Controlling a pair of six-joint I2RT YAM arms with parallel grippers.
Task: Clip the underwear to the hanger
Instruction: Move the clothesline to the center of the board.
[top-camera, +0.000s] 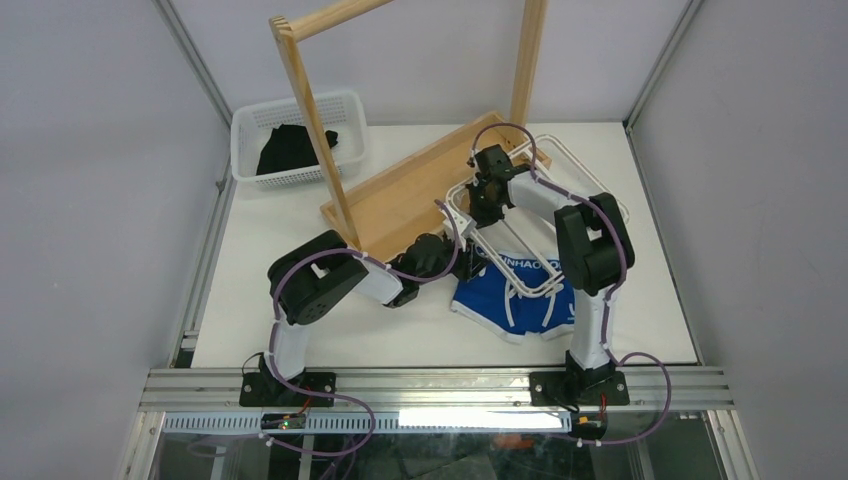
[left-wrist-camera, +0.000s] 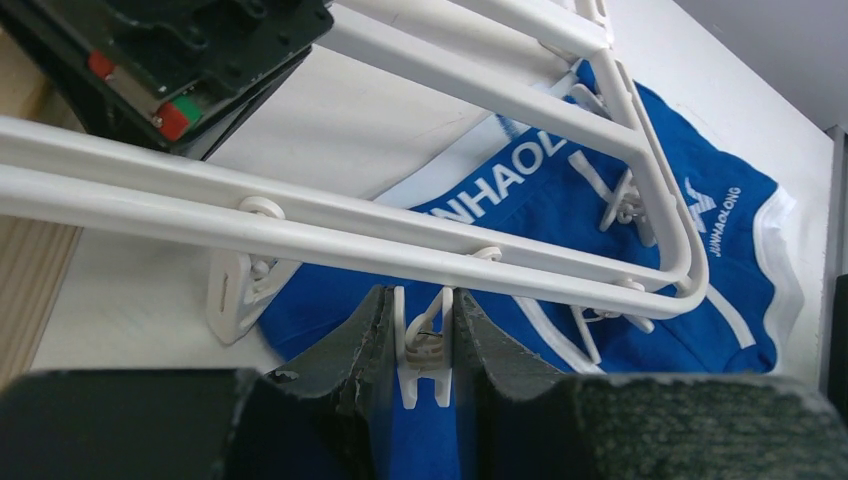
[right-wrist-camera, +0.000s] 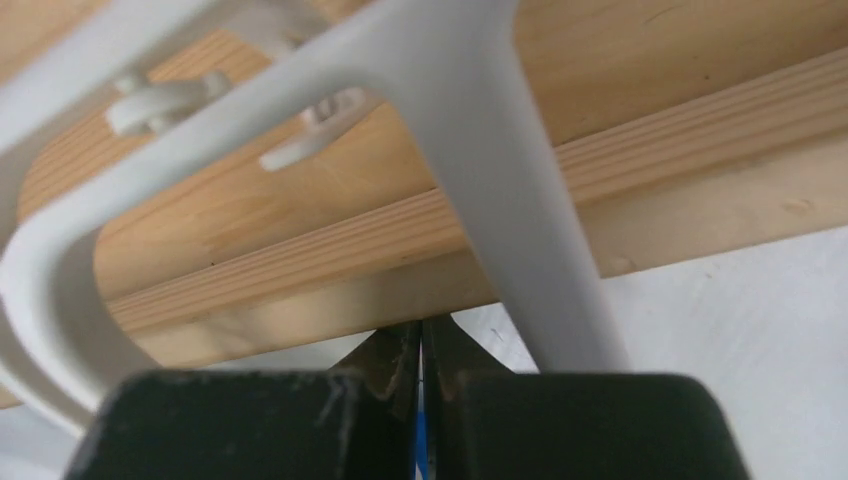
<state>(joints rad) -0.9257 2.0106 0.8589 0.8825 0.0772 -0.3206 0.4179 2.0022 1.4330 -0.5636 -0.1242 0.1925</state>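
Left wrist view: clip (left-wrist-camera: 421, 378) is being pinched by left gripper (left-wrist-camera: 421, 305), just above underwear (left-wrist-camera: 600, 215)
Right gripper (right-wrist-camera: 421, 358): fingers are being pressed together beside hanger (right-wrist-camera: 500, 170) bar; whether anything is being held cannot be told
Underwear: is being left flat on table (top-camera: 300, 335), partly under hanger's near corner
Progress: early, prob.; no fabric is being gripped by any clip as seen; waistband feeding & clipping are being left to do

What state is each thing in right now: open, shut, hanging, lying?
Left gripper: shut on a clip.
Right gripper: shut, nothing visibly held.
Hanger: lying down, not hung.
Underwear: spread flat, partly beneath it.
Basket: holds a black garment.
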